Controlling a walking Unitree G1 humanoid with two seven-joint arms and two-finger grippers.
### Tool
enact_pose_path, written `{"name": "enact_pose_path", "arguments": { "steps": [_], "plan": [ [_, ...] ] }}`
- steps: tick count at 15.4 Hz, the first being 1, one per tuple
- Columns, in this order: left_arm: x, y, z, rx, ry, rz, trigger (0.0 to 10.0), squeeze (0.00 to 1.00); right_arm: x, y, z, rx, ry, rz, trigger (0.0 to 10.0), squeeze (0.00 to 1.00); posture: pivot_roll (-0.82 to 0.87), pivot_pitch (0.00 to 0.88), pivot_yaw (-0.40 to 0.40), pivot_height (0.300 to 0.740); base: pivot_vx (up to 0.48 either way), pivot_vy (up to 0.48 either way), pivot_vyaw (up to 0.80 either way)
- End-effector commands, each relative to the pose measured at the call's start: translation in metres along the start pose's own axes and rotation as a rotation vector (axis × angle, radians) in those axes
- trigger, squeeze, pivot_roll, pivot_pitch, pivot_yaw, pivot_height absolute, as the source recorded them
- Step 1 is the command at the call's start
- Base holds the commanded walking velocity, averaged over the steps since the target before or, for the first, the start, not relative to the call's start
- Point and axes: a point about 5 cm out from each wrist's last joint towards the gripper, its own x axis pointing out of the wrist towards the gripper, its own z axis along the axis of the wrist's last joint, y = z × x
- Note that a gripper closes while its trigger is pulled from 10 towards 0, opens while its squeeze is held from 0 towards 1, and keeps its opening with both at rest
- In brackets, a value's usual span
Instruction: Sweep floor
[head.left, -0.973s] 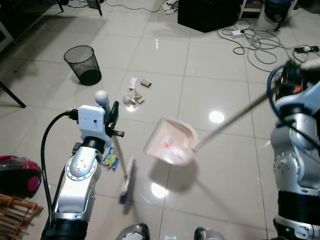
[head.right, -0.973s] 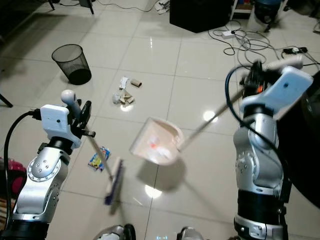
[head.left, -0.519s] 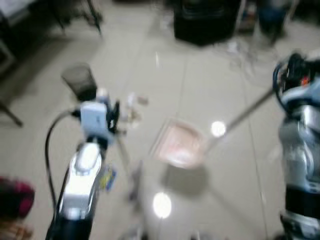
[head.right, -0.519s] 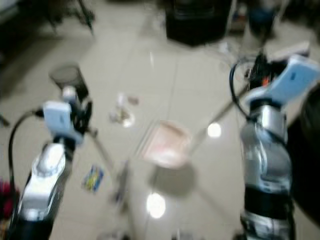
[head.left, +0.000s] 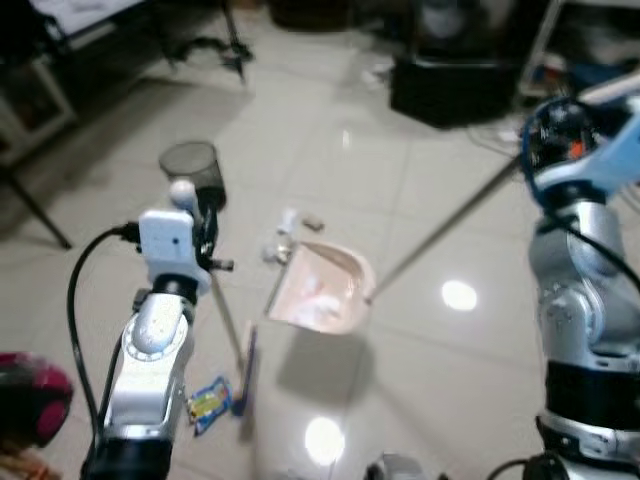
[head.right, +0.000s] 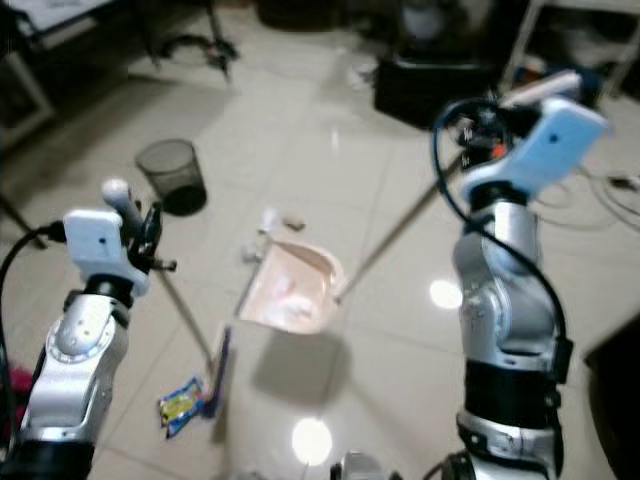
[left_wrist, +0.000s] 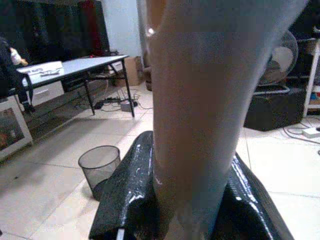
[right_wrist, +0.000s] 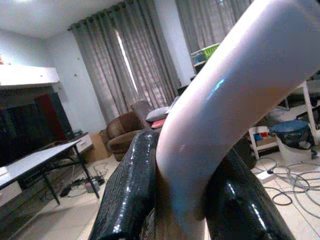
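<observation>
My left gripper (head.left: 207, 228) is shut on the broom handle (left_wrist: 200, 100), and its black fingers (left_wrist: 127, 195) clamp the pole. The broom head (head.left: 245, 372) rests on the tiles beside a blue and yellow wrapper (head.left: 208, 403). At the right, raised high, my right gripper (head.left: 545, 135) is shut on the dustpan's long handle (right_wrist: 215, 115). The pale dustpan (head.left: 318, 290) hangs tilted above the floor with bits of litter in it. Scraps of litter (head.left: 283, 238) lie on the tiles just beyond its far edge.
A black mesh bin (head.left: 192, 170) stands on the floor at the left, beyond the litter. A black box (head.left: 455, 90) and cables sit at the back right. A pink appliance (head.left: 30, 400) is at the lower left. Table legs (head.left: 40, 210) stand at the far left.
The whole view has shifted and blurred, so the camera moved. The dustpan now hangs closer to the litter and the bin. Both grippers hold their handles as before.
</observation>
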Motion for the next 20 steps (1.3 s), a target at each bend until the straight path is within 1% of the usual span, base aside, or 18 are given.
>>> {"name": "enact_pose_path", "arguments": {
  "steps": [1, 3, 6, 11, 20],
  "plan": [
    [0.0047, 0.0045, 0.0101, 0.019, -0.049, 0.01, 10.0, 0.0, 0.0037, 0.0056, 0.0124, 0.05, -0.06, 0.006, 10.0, 0.0, 0.01, 0.063, 0.037, 0.74, 0.469, 0.0, 0.0],
    [0.0055, 0.0062, 0.0096, 0.029, -0.048, 0.011, 10.0, 0.0, 0.0056, 0.0047, 0.0142, 0.081, -0.073, -0.014, 10.0, 0.0, 0.01, 0.062, 0.041, 0.74, 0.469, 0.0, 0.0],
    [0.006, 0.0042, 0.0092, 0.034, -0.048, 0.005, 10.0, 0.0, 0.0067, 0.0008, 0.0157, 0.103, -0.085, -0.039, 10.0, 0.0, 0.0, 0.058, 0.047, 0.74, 0.469, 0.0, 0.0],
    [0.0065, -0.0012, 0.0059, 0.021, -0.042, -0.006, 10.0, 0.0, 0.0069, -0.0023, 0.0174, 0.098, -0.097, -0.047, 10.0, 0.0, -0.01, 0.048, 0.056, 0.74, 0.472, 0.0, 0.0],
    [0.0039, -0.002, 0.0017, 0.023, -0.032, -0.008, 10.0, 0.0, 0.008, 0.0001, 0.021, 0.089, -0.107, -0.02, 10.0, 0.0, -0.01, 0.027, 0.058, 0.74, 0.472, 0.0, 0.0]
  ]
}}
